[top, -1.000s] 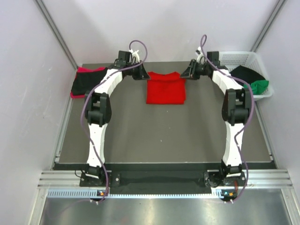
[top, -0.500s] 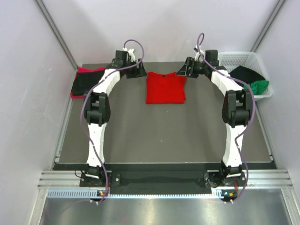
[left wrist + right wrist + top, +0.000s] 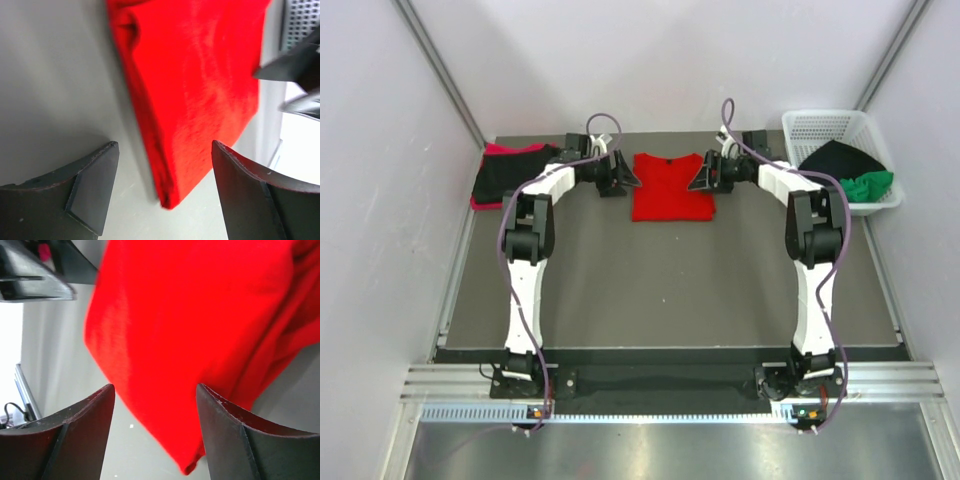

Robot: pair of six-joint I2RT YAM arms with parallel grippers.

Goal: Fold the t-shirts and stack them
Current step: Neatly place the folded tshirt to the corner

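Note:
A bright red t-shirt (image 3: 672,188) lies folded flat at the back middle of the table. My left gripper (image 3: 628,180) is open at its left edge. In the left wrist view the left gripper (image 3: 164,146) has its jaws wide apart over a corner of the red t-shirt (image 3: 195,75), not touching it. My right gripper (image 3: 700,180) is open at the shirt's right edge. In the right wrist view the right gripper (image 3: 155,388) straddles a corner of the red t-shirt (image 3: 200,315). A black t-shirt (image 3: 510,170) lies folded on a pinkish red one (image 3: 500,150) at the back left.
A white lattice basket (image 3: 820,125) stands at the back right, holding a black shirt (image 3: 838,156) and a green one (image 3: 873,184). Grey walls close in the table on three sides.
Both grippers opened and let go of the red t-shirt. They moved from its back corners a little nearer along its sides. The shirt now lies flat.

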